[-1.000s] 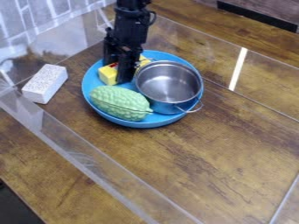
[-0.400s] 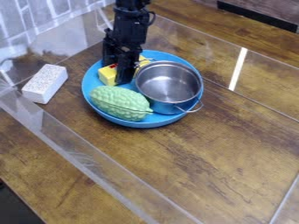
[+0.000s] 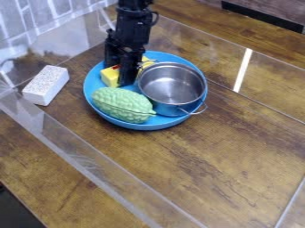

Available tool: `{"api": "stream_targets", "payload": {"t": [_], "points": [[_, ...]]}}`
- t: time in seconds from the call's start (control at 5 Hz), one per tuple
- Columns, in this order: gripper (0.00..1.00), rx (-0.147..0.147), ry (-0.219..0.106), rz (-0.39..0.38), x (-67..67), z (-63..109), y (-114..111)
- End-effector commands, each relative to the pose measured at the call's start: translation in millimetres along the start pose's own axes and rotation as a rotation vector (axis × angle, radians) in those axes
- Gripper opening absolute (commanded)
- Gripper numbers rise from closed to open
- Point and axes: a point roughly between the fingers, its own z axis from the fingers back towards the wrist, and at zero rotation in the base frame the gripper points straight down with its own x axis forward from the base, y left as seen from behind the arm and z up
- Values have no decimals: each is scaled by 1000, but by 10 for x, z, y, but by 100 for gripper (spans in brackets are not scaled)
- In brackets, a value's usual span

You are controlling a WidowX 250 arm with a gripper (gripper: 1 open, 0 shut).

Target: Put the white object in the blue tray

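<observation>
A: Where's your white object [image 3: 45, 84]?
B: On the desk [image 3: 179, 169], left of the blue tray [image 3: 98, 89], apart. Looks light, spongy; pinch its long sides.
A: Tool [image 3: 123, 71]?
B: Farther back, closed over the tray's yellow block [image 3: 111, 77]; grip unclear.

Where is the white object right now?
The white object lies on the wooden table at the camera view's left, outside the blue tray, just beyond its left rim.
</observation>
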Motion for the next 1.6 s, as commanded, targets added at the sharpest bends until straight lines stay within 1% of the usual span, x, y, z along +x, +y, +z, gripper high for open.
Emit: {"api": "stream_targets", "payload": {"t": [0.0,0.2,0.4,0.6,0.8,1.0,1.2,1.4], "points": [[100,-7,9,-27,31,-29,-56],[0,-5,6,-33,36,-14,-59],[100,-4,5,-38,48,2,-63],[0,-1,1,-44,53,21,-67],[100,0,-1,-48,62,38,-72],[0,3,-5,-53,67,58,-76],[100,5,-7,-58,76,77,-82],[0,7,-10,-64,81,94,-85]]}}
